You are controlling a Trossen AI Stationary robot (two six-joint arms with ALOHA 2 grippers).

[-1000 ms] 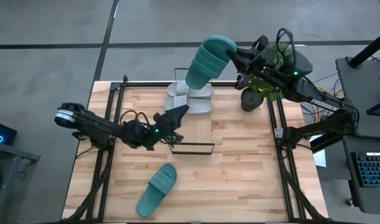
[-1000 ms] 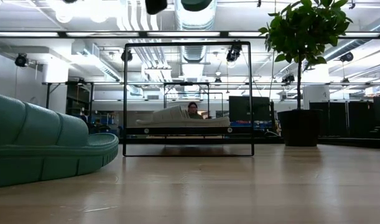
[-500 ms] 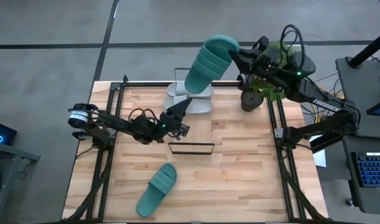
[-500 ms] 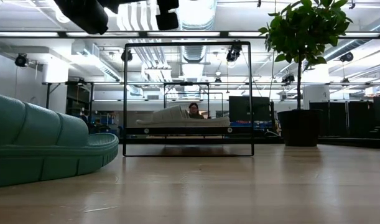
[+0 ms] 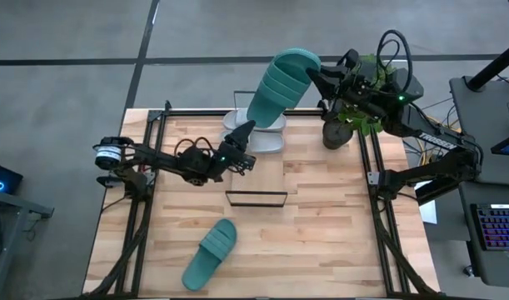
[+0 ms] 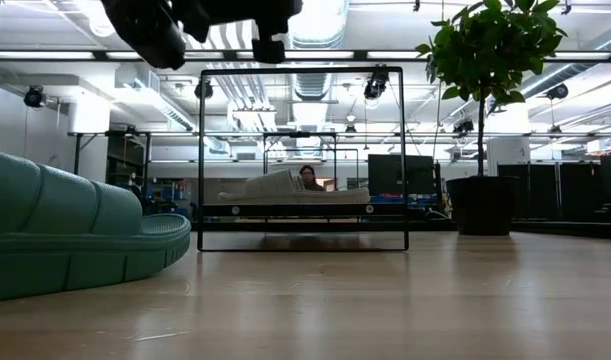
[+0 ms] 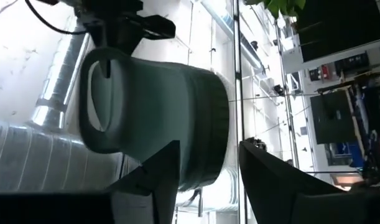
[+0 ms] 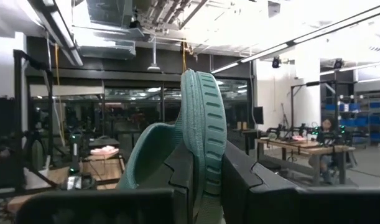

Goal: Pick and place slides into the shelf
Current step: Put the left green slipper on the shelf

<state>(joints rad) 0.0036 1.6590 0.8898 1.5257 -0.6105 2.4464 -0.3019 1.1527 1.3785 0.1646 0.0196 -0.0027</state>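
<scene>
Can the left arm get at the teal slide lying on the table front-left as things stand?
Probably yes: left hand is open and empty, and the teal slide lies alone on bare tabletop.

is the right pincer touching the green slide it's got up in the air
Touching. The right wrist view shows the right pincer with both fingers pressed against the teal slide's edge.
</scene>
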